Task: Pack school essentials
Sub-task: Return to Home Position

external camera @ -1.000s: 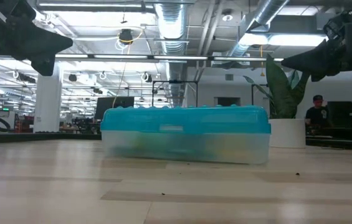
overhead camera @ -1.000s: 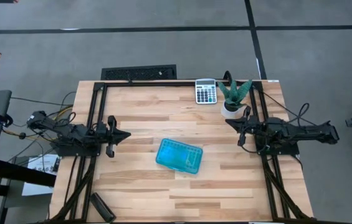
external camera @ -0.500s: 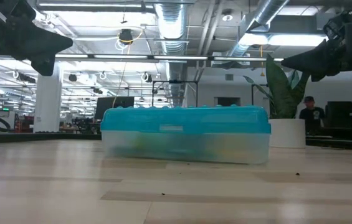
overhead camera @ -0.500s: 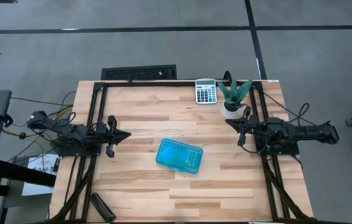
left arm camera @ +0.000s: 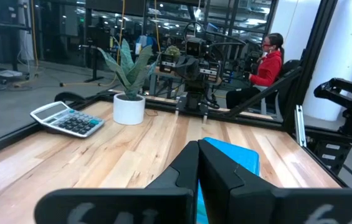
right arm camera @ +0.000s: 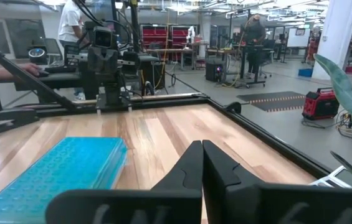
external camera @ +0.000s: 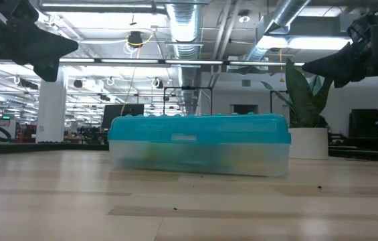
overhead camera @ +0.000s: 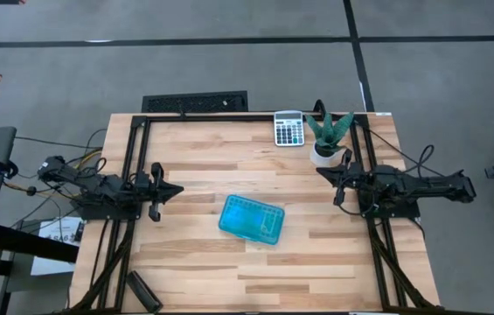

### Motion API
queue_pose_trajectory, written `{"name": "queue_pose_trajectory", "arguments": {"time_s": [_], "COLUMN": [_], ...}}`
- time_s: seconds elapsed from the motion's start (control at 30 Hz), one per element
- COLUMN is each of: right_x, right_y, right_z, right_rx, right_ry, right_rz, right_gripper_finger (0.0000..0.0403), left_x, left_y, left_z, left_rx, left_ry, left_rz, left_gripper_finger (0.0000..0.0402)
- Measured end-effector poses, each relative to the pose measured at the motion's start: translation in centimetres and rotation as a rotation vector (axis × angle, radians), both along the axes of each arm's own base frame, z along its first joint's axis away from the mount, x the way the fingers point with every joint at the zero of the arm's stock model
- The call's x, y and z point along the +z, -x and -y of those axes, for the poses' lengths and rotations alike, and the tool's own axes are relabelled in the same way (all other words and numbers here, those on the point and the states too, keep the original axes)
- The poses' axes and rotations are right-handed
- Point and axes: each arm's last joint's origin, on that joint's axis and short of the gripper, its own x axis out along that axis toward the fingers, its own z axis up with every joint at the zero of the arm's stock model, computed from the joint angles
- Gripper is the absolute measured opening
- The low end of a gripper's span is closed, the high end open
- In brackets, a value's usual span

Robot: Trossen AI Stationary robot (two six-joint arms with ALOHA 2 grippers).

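Wooden table [overhead camera: 203,153] bears closed blue box [overhead camera: 252,220] (workshop [external camera: 175,80] behind).

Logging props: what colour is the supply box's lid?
Turquoise, on the supply box over a translucent base; clearest in the low view.

open workshop hall around a pale plank-wood bench [overhead camera: 229,271]
grey concrete floor [overhead camera: 229,74] crossed by black tape lines [overhead camera: 185,41]; silver ceiling ducts [external camera: 178,20] and bright strip lights [external camera: 309,42] overhead, a white column [external camera: 50,114], a seated person in a red top [left arm camera: 269,65] beyond.

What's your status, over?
Left gripper shut, left side. Right gripper shut, right side. Blue box closed, mid-table. Plant, calculator apart at far edge.
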Motion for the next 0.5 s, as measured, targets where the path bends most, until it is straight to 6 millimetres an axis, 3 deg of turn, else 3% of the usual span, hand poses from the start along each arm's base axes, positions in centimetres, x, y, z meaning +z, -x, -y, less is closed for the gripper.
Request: {"name": "queue_pose_trajectory", "arguments": {"time_s": [0.5], "right_x": [0.00], "right_y": [0.00], "right_z": [0.00], "right_rx": [0.000], "right_ry": [0.000], "right_rz": [0.000], "right_gripper_finger": [0.0016], "left_x": [0.00], "left_y": [0.00], "left_z": [0.00], "left_rx": [0.000], "left_ry": [0.003], "left_rz": [0.000], "left_gripper_finger": [0.0000]}}
